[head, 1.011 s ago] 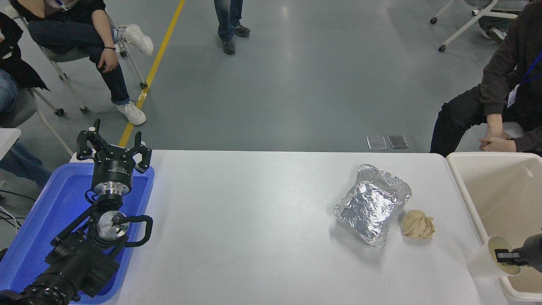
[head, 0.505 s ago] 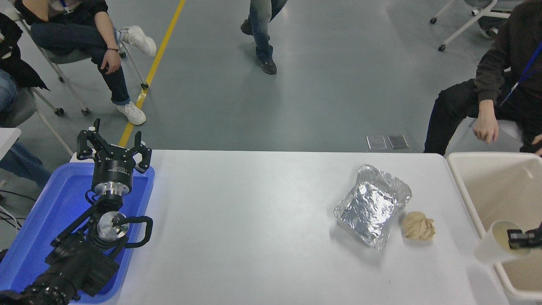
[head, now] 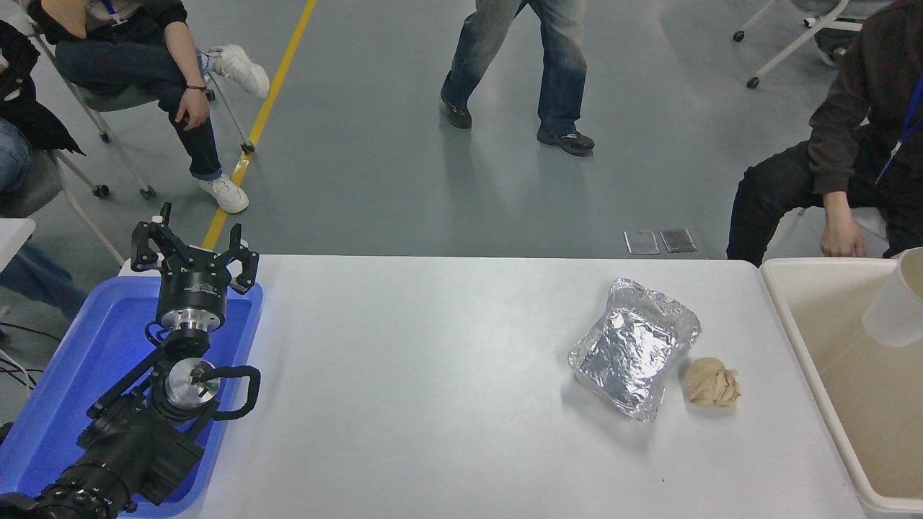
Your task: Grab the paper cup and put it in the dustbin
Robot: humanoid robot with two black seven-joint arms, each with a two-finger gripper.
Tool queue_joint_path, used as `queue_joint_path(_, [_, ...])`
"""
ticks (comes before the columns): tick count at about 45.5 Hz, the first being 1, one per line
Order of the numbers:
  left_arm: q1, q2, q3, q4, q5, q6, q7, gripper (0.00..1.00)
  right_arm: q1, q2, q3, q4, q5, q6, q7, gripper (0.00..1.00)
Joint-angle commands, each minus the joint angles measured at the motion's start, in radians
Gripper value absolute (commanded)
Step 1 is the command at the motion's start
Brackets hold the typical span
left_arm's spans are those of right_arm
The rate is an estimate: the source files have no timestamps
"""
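The white paper cup (head: pixel 896 301) hangs at the picture's right edge, over the inside of the cream-beige dustbin (head: pixel 799 333), partly cut off by the edge. What holds it is out of view; the right gripper does not show. The left gripper (head: pixel 195 249) is parked at the lower left over the blue tray, its fingers spread open and empty.
A wrinkly silver foil container (head: pixel 634 347) and a small tan wad (head: pixel 712 383) lie on the white table (head: pixel 433 375) left of the dustbin. A blue tray (head: pixel 65 375) sits at the table's left end. People sit and walk at the far side.
The cup has risen and moved right and farther, from the dustbin's left rim to over its inside. The right gripper has left the picture. A person walks right along the far side.
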Motion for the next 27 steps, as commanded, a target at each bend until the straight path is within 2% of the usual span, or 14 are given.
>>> queue_joint_path(1, [0.0, 0.0, 0.0, 0.0, -0.001, 0.0, 0.0, 0.99, 0.084, 0.015, -0.049, 0.008, 0.001, 0.014, -0.001, 0.0])
queue_joint_path(12, [0.0, 0.0, 0.0, 0.0, 0.001, 0.0, 0.0, 0.99, 0.048, 0.01, -0.055, -0.01, -0.007, 0.014, -0.013, 0.0])
queue_joint_path(20, [0.0, 0.0, 0.0, 0.0, -0.001, 0.0, -0.002, 0.99, -0.097, 0.006, -0.053, -0.162, -0.01, 0.014, -0.007, 0.0])
queue_joint_path(27, [0.0, 0.0, 0.0, 0.0, -0.001, 0.0, -0.002, 0.99, -0.264, -0.008, -0.033, -0.309, -0.01, -0.091, 0.004, 0.0])
